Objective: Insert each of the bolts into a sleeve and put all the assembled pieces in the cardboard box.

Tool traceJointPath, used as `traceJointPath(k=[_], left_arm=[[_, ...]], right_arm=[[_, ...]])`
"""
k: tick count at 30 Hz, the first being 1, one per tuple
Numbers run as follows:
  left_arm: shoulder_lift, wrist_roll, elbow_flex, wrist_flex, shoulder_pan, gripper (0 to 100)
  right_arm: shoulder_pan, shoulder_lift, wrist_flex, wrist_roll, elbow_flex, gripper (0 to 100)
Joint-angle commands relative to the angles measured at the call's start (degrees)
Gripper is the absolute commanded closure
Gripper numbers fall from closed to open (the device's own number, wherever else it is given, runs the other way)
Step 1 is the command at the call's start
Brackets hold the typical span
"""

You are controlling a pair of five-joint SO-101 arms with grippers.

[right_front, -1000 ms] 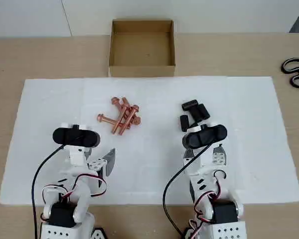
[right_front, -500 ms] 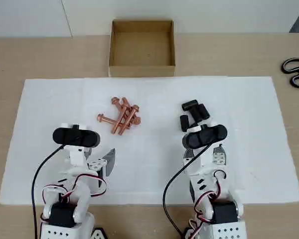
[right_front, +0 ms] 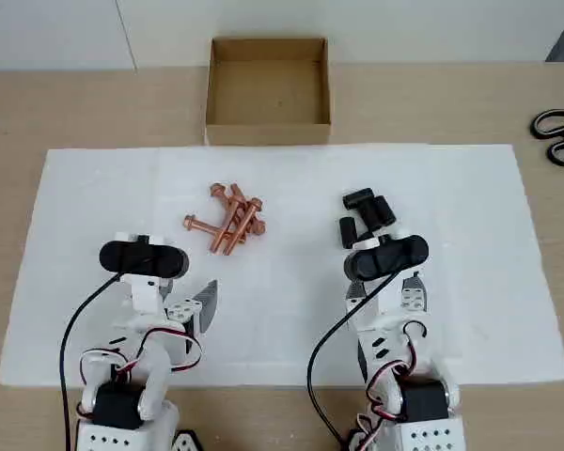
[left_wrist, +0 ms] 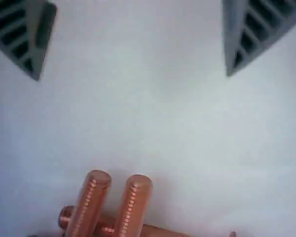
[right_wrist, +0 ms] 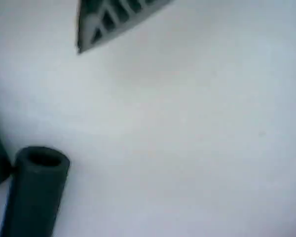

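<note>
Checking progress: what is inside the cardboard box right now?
Inside the cardboard box only bare brown floor shows, no assembled pieces. Its near wall covers a thin strip of floor along that side.

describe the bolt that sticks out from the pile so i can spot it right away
On the left half of the white sheet lies a heap of copper bolts. The bolt at the heap's left edge lies nearly crosswise, head out toward the sheet's left end, while the others lie slanted and bundled together.
</note>
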Motion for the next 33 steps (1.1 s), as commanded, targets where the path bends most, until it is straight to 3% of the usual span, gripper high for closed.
traceJointPath(k=[1, 8, 13, 20, 27, 33], left_arm=[[-0.62, -0.09, -0.31, -1.14, 0.26, 77], [-0.62, 0.09, -0.31, -1.76, 2.46, 77], [-0.53, -0.35, -6.73, 3.52, 3.34, 77], [1.41, -7.91, -23.96, 4.75, -5.89, 77], [25.49, -8.26, -44.18, 5.19, -9.76, 77], [55.30, -5.89, -64.13, 13.98, -9.41, 77]], right_arm=[[0.13, -0.84, 0.22, 0.35, 0.53, 73.4], [0.13, -0.84, 0.22, 0.35, 0.53, 73.4], [0.13, -0.84, 0.22, 0.35, 0.53, 73.4], [0.13, -0.84, 0.22, 0.35, 0.53, 73.4], [0.13, -0.84, 0.22, 0.26, 0.53, 73.4], [-0.13, -0.84, 0.22, 0.18, 0.53, 73.4]])
